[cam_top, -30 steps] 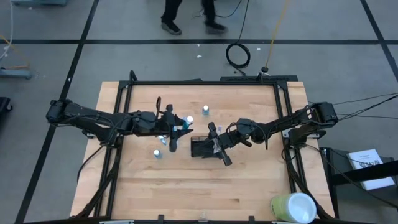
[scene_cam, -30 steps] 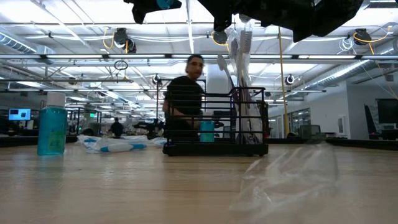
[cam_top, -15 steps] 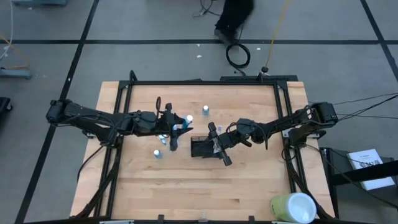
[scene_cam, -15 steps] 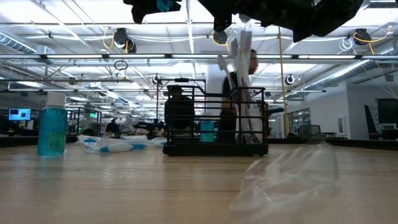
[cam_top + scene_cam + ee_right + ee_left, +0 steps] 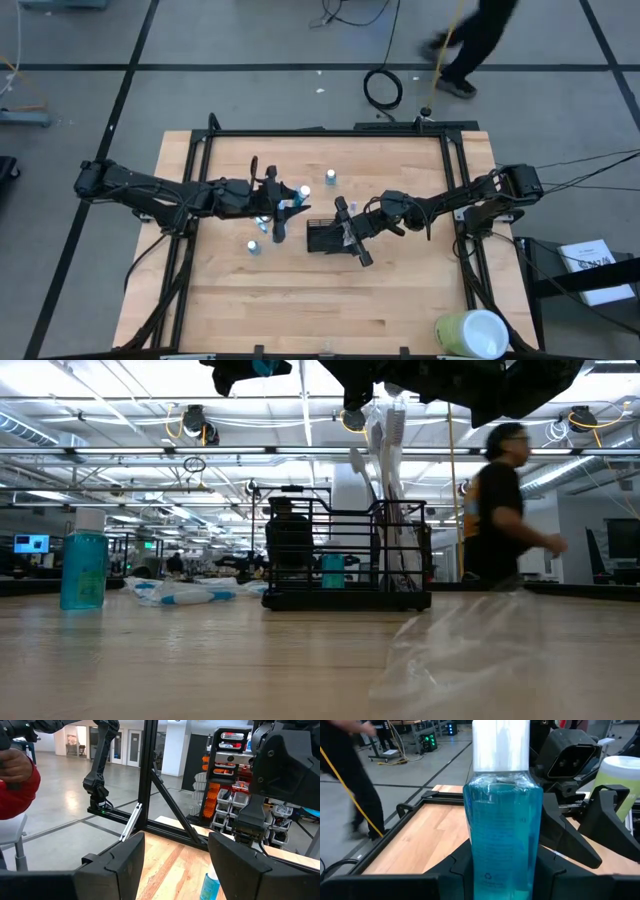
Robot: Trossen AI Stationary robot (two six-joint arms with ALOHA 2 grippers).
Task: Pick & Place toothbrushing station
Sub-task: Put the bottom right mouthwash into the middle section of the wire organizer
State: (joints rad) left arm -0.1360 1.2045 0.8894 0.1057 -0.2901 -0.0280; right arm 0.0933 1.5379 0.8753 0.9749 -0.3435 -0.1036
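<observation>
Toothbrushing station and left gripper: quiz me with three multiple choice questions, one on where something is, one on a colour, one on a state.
1. Where does the toothbrushing station stand? A near the middle of the table; B at a table corner; C on the floor.
2. What colour is the liquid in the bottle in the left wrist view? A red; B blue; C yellow.
3. The left gripper is: A open and empty; B out of view; C shut on the bottle.

Answers: 1 A, the high view shows it near the table's middle. 2 B, blue liquid fills the bottle under its white cap. 3 C, its fingers press against both sides of the bottle.
</observation>
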